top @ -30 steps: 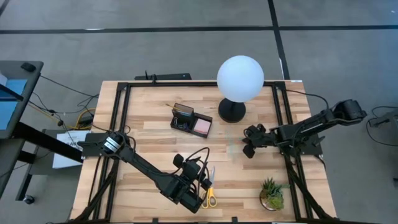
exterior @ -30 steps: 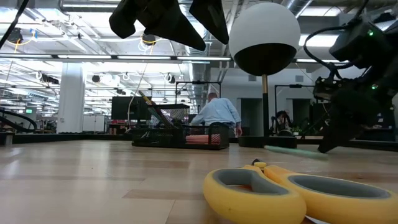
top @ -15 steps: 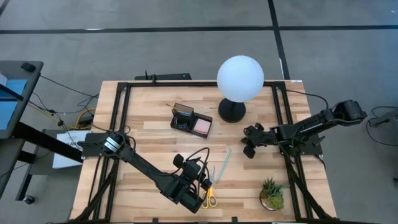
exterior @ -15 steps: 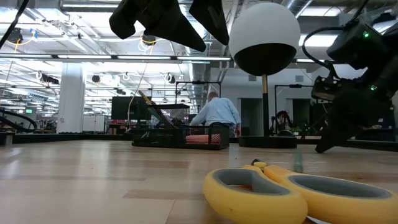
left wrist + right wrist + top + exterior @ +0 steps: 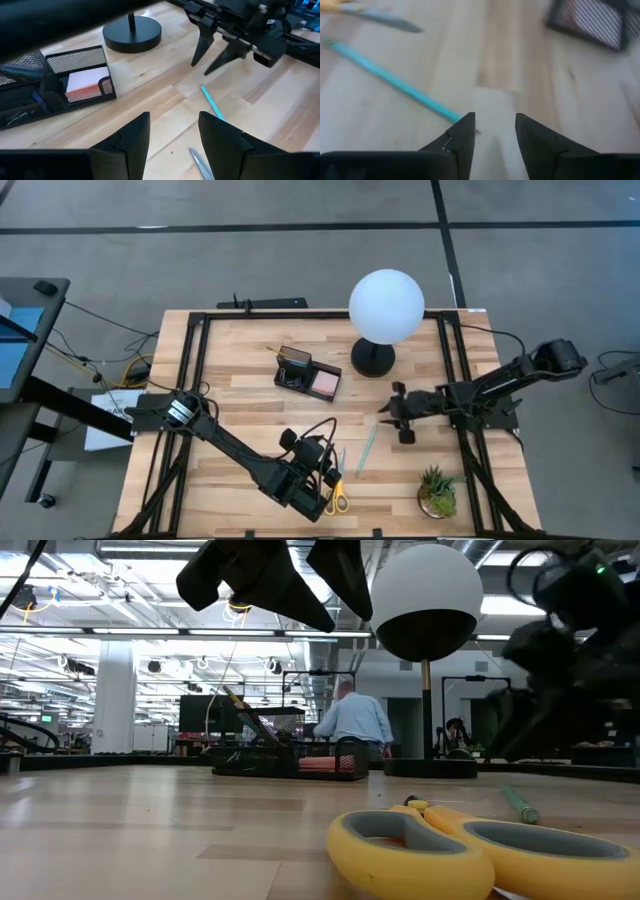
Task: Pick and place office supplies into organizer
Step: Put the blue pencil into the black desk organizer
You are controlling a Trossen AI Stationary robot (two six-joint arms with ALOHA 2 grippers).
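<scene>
The left hand [image 5: 330, 470] hovers with its fingers spread and nothing between them, above the yellow-handled scissors [image 5: 336, 492] that lie flat near the worktop's [image 5: 250, 360] front edge. Behind them, toward the worktop's back edge, stands the black mesh organizer [image 5: 307, 374]; a pink sticky-note pad [image 5: 88, 83] sits in one of its low tray compartments. To the right of the scissors a teal pen [image 5: 366, 448] lies loose on the wood, slanting toward the right hand [image 5: 393, 417]. That hand is just beyond the pen's far tip, fingers parted and holding nothing. A white globe lamp [image 5: 386, 307] stands near the back edge. A small potted plant [image 5: 438, 491] sits by the front right corner.
</scene>
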